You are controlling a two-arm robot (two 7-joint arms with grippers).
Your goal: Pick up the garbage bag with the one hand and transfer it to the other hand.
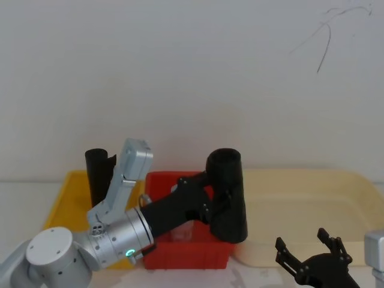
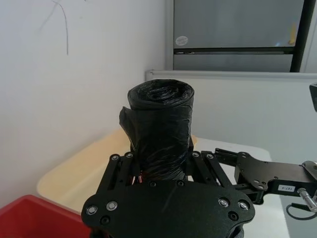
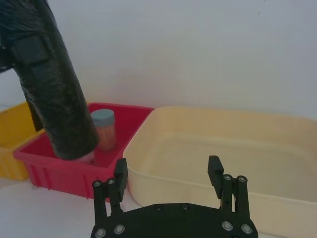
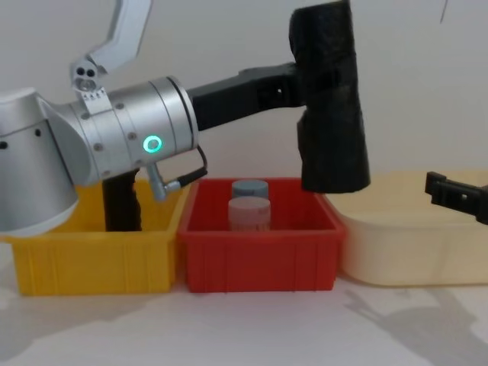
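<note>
Right gripper (image 1: 309,251) sits low, jaws wide open and empty. Left gripper (image 1: 222,201), jaws clamped on the bag (image 1: 228,174), hangs with a red bin (image 1: 186,255) beneath.

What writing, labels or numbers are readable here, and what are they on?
Nothing reads clearly.
White label on the right gripper: print too small to read.
Oval sticker on the grey cabinet: blurred, unreadable.
Garbage bag in the left gripper: no print visible.
</note>
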